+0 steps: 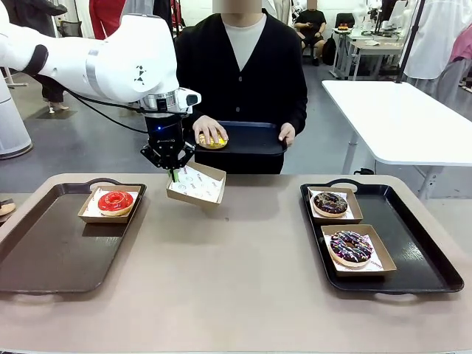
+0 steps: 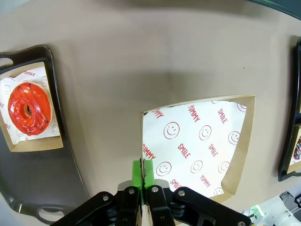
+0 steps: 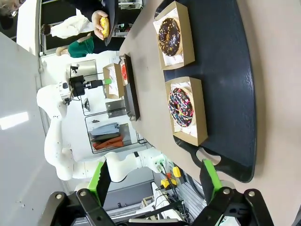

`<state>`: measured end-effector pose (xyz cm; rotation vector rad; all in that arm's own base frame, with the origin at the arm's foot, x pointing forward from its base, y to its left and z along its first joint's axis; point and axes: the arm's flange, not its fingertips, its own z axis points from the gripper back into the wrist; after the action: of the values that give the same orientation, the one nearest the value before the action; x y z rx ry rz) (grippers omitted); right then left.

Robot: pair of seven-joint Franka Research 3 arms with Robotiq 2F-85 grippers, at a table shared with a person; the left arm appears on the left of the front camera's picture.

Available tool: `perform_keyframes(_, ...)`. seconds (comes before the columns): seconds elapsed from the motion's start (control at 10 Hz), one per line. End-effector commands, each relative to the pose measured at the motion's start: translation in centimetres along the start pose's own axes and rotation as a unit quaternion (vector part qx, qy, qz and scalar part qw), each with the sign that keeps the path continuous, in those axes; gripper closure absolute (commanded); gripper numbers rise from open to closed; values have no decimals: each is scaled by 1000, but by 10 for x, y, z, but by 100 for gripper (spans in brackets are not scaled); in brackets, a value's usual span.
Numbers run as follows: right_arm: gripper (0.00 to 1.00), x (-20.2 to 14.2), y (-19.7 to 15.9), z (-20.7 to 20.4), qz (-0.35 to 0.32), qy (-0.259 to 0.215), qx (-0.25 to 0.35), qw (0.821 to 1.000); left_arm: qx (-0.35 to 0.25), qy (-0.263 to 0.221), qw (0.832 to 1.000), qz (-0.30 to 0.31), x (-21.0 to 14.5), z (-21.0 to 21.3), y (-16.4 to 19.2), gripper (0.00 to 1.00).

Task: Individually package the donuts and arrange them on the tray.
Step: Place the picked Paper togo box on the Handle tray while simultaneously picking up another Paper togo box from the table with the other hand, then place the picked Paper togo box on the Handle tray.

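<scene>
My left gripper point(image 1: 175, 175) point(image 2: 145, 172) is shut on the rim of an empty paper-lined box point(image 1: 198, 184) point(image 2: 202, 141), held tilted just above the table. The red donut point(image 1: 115, 201) point(image 2: 29, 108) lies boxed on the left tray point(image 1: 44, 251). On the right tray point(image 1: 413, 243) point(image 3: 225, 70) sit two boxed donuts, the chocolate sprinkled one point(image 1: 330, 203) point(image 3: 169, 34) and the drizzled one point(image 1: 349, 246) point(image 3: 181, 106). The person's hand rests on the yellow donut point(image 1: 214, 140) point(image 3: 104, 26) on a black tray point(image 1: 251, 140) they hold. My right gripper point(image 3: 155, 165) hangs open, off the right tray's end.
The person stands at the far edge, behind the held tray. Bare tabletop point(image 1: 243, 280) stretches between the two trays. The near part of the left tray is bare. A white table point(image 1: 398, 118) stands behind on the right.
</scene>
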<state>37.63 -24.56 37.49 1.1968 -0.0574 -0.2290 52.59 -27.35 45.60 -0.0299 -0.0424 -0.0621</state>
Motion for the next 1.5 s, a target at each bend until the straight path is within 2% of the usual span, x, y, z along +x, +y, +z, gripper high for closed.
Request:
perform_keyframes(0.0, 0, -3, 3, -1, -2, -1, 1, 1000, -5, -2, 1000, 0, -1, 0, 1, 100)
perform_keyframes(1.4, 0, -3, 3, -1, -2, -1, 1, 1000, -5, -2, 1000, 0, -1, 0, 1, 100)
